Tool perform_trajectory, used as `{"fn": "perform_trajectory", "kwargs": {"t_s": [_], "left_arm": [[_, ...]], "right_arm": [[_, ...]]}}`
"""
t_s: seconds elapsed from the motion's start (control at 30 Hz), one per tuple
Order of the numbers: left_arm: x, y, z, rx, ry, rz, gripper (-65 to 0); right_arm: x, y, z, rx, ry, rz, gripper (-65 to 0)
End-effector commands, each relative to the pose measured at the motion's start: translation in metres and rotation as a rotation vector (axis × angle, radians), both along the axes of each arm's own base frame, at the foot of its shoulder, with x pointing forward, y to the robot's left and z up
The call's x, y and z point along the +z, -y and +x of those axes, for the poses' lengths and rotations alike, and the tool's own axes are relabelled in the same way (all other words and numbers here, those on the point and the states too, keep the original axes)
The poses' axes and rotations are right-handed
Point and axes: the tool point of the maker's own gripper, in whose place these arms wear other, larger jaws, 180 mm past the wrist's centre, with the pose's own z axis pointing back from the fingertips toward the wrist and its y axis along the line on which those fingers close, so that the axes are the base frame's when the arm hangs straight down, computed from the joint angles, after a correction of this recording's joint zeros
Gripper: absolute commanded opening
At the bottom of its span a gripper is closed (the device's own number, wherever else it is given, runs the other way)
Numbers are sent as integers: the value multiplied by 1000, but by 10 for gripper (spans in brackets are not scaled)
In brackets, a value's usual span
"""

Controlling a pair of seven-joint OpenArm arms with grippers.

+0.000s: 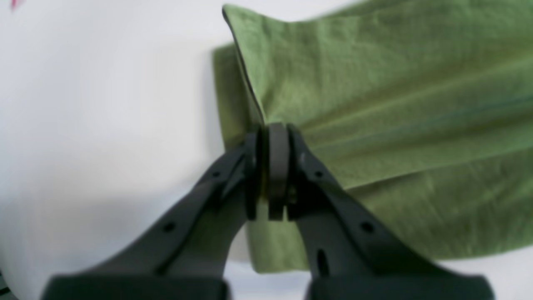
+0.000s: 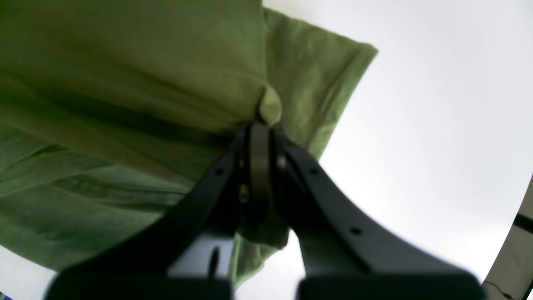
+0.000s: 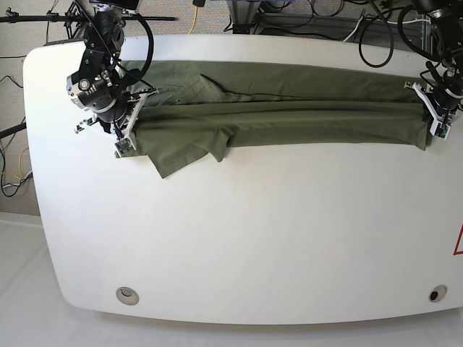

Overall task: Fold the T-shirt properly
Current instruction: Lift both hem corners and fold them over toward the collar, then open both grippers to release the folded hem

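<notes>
White table point(image 3: 239, 238), rounded corners, two round holes near front edge. Olive T-shirt point(image 3: 289, 108) stretched long across far side, sleeve flap trailing forward.

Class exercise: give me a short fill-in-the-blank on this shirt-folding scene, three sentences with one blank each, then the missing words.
1. The T-shirt is ____ in colour.
2. Both the left gripper and the right gripper are ____ on the fabric.
3. The cloth lies on a ____ table.

Missing words: green; shut; white

A robotics lab: white table point(image 3: 239, 238), loose cables point(image 3: 304, 14), metal stands point(image 3: 43, 17) behind
</notes>
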Motion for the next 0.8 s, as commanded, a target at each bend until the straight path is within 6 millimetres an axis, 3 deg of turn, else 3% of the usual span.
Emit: {"fn": "perform_trajectory", "kwargs": {"t_s": [0.0,0.27,0.33,0.6,0.77], "left_arm": [[6,-13,-6,-7,-12,40,-650],[-11,-14,-34,-8,-91,39,-649],[-4,-17,-26,-3,-75,48,-592],[-2,-20,-18,13,-75,52,-349],[3,-20,-7,17,-62,58,-273]], "right_arm": [[8,5,5,-1,28,-16,-650],[2,6,-2,-1,4,-20,-599],[3,5,0,8,8,-17,-537],[3,5,1,17,9,-21,-420],[2,8,0,12,4,-24,-351]]}}
